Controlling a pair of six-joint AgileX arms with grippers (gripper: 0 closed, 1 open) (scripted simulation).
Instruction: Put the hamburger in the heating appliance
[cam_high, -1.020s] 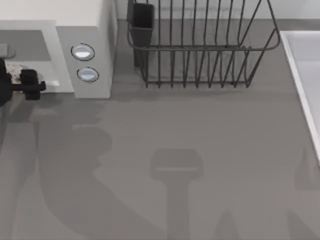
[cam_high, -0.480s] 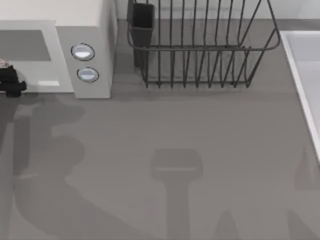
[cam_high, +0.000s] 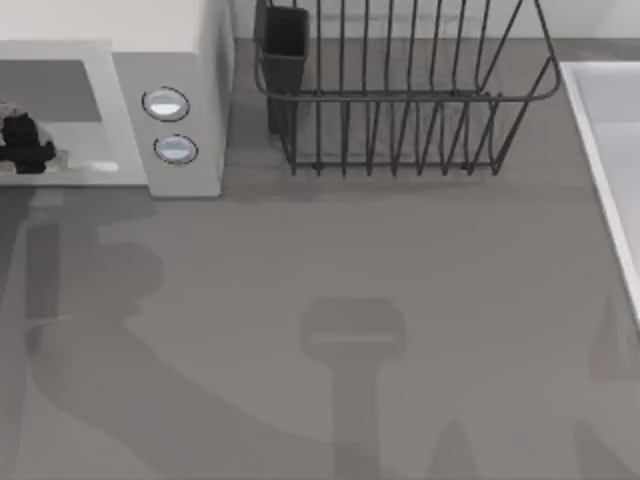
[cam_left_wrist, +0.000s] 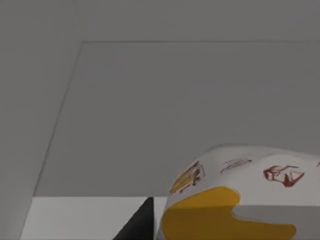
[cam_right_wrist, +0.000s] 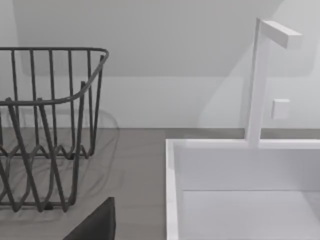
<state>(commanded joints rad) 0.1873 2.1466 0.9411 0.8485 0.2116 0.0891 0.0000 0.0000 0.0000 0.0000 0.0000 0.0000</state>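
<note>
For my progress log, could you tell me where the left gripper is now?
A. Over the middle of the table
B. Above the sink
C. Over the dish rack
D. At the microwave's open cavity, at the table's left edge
D: the top view shows the left gripper at the mouth of the microwave, and the left wrist view shows the hamburger before the grey cavity.

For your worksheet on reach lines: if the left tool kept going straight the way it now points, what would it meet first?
Probably the grey back wall of the microwave cavity. The left tool sits at the opening with the hamburger; the path ahead looks free, though depth is unclear.
</note>
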